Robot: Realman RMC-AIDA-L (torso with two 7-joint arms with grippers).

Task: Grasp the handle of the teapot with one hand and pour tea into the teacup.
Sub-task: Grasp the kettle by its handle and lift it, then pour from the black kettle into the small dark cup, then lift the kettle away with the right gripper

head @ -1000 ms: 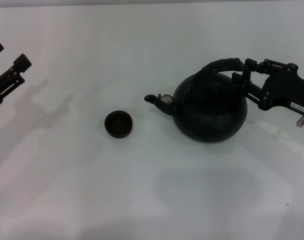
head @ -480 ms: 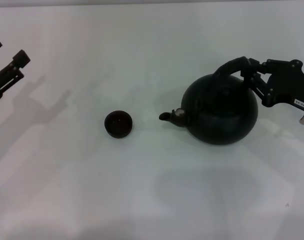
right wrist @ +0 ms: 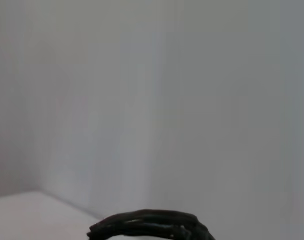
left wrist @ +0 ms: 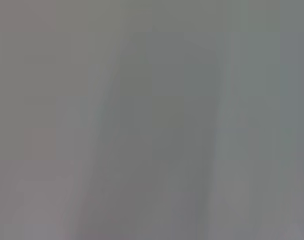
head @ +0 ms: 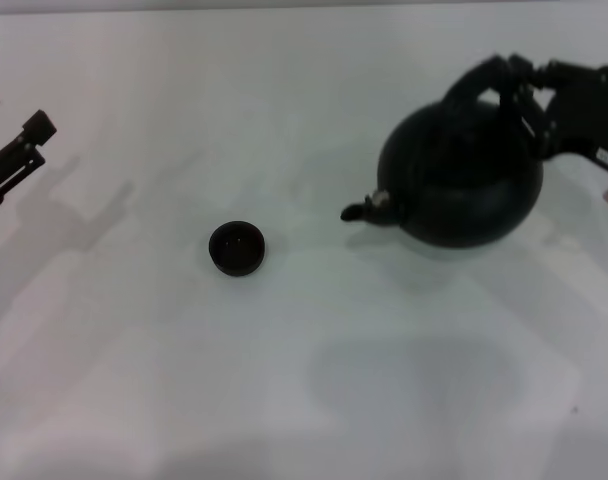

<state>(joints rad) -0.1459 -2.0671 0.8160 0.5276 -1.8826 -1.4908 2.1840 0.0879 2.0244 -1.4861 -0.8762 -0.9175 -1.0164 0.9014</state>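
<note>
White tabletop (head: 284,380) fills the head view, pale and glossy, with soft shadows lying across it. On it, toward the robot's right and far side, is the teapot (head: 464,180), a big squat dark pot whose short spout points toward the robot's left; a faint shadow on the table under and in front of its body suggests it is off the surface, though the head view does not settle this. Over the pot's top arches the handle (head: 479,78), a thick dark loop, and the right gripper (head: 514,85) is clamped on the handle's right end, its dark fingers closed around the loop while its arm runs off past the pot to the right edge. The right wrist view shows only a stretch of that same handle (right wrist: 149,225) at its lower edge, ribbed and dark against a plain pale background. Left of the teapot's spout and a little nearer the robot stands the teacup (head: 237,247), a tiny round dark cup, upright on the table and well apart from the pot; whether it holds any liquid cannot be told. Far to the left of the teapot, at the head view's edge, the left gripper (head: 9,125) hangs idle above the table with its fingers spread apart and nothing between them. The left wrist view gives only a blurred grey field.
</note>
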